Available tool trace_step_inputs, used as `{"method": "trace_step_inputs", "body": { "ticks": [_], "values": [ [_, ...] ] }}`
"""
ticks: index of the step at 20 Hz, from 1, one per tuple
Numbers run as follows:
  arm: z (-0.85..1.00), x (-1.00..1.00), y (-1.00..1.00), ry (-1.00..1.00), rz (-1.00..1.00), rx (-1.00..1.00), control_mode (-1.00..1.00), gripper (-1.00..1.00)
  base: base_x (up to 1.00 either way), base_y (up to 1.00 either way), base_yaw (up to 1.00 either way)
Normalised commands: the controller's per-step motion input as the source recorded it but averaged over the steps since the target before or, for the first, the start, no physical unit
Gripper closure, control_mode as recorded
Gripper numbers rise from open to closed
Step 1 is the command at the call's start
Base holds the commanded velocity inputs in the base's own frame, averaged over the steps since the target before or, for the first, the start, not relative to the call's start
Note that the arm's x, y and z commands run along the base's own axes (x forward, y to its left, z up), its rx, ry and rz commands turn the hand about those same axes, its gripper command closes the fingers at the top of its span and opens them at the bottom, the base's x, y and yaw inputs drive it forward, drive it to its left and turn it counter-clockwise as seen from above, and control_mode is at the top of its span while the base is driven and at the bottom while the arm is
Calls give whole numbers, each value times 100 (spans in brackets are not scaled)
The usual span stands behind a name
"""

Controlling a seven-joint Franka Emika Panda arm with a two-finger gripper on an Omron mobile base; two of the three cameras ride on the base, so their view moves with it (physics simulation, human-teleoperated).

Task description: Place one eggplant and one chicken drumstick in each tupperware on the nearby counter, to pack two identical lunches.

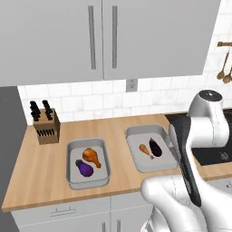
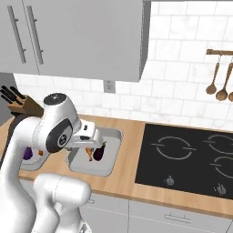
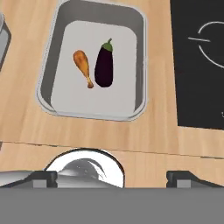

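spanning the light-wood counter (image 1: 41, 181), two grey tupperware trays sit side by side, the left tray (image 1: 89, 181) and the right tray (image 1: 136, 136), each already holding one eggplant (image 1: 84, 168) and one chicken drumstick (image 1: 92, 157) lying close together on its floor. the gripper (image 3: 112, 177) hangs above the right tray with jaws wide and nothing held. if either needs shifting, the eggplant looks smooth and likely slippery, best pinched across its belly, the drumstick stiff and light, best taken at its thick end.

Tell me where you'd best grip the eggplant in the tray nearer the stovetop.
Probably across the plump middle of the eggplant, coming straight down from above. It lies flat in the tray, with the drumstick close alongside, so place the fingers carefully on that side.
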Motion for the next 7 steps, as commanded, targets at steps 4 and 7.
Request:
{"method": "trace_step_inputs", "body": {
  "ticks": [4, 7],
  "values": [
    [33, -53, 0, -7, -15, 5, -100, -100, 0, 0, 0],
    [77, -5, 0, -1, -7, 4, -100, -100, 0, 0, 0]
  ]
}}
